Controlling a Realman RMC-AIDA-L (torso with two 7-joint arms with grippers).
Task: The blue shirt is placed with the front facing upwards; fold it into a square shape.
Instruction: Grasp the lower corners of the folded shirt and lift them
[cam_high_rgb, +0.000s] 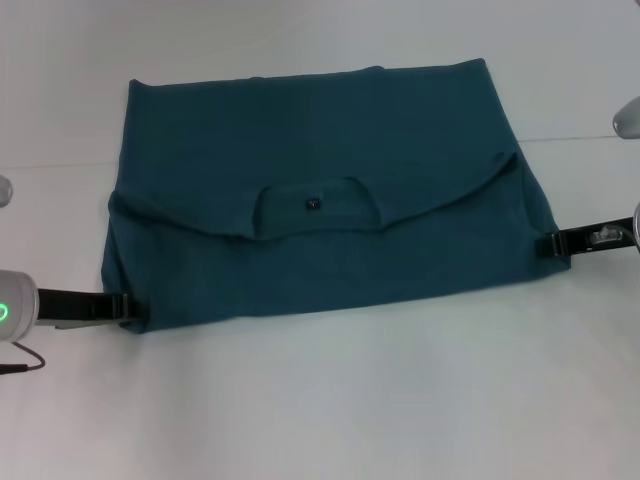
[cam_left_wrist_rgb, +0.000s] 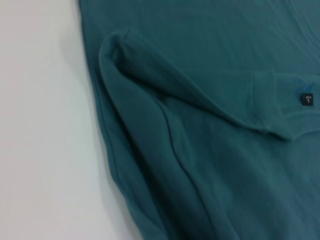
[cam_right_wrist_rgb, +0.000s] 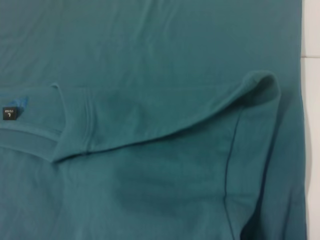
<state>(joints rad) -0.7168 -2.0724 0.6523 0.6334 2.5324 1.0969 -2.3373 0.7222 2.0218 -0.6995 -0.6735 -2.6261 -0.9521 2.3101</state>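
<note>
the blue shirt (cam_high_rgb: 320, 190) lies folded in a wide rectangle mid white surface (cam_high_rgb: 330, 400), collar and dark neck label (cam_high_rgb: 311, 204) facing up. left gripper (cam_high_rgb: 128, 308) sits at its near left corner, right gripper (cam_high_rgb: 545, 246) at the right edge. both grippers' jaws are pinching cloth.

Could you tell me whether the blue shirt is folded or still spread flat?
Folded: the blue shirt is doubled over, its collar edge lying across the middle, neck label showing.

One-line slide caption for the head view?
Both grippers, left and right, at the folded blue shirt's side edges.
</note>
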